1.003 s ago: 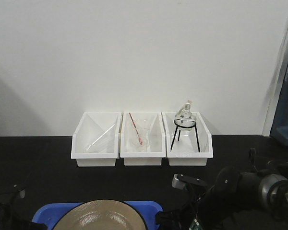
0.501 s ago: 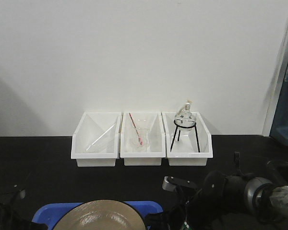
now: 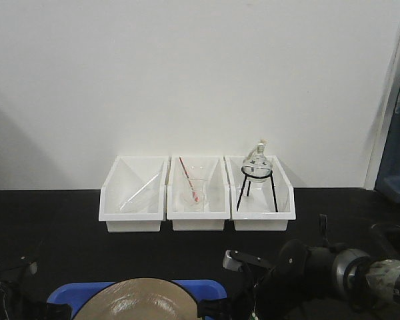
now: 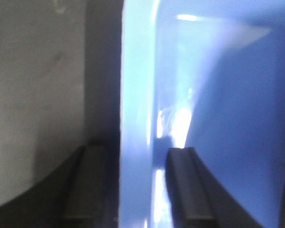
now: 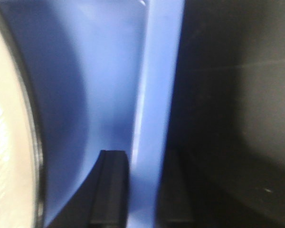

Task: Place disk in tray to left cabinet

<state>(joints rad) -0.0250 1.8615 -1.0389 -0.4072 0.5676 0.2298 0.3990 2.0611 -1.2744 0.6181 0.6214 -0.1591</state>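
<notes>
The glossy tan round disk [image 3: 143, 303], thinly black-rimmed, lies in the flat bright blue plastic tray [image 3: 210, 288] at the black tabletop's [image 3: 53, 227] near edge. The right claw [image 5: 142, 190] grips the tray's right rim. The left claw [image 4: 137, 185] straddles the left rim, though blur hides whether it has closed. Since a second ago, the right claw has slid left onto the tray.
</notes>
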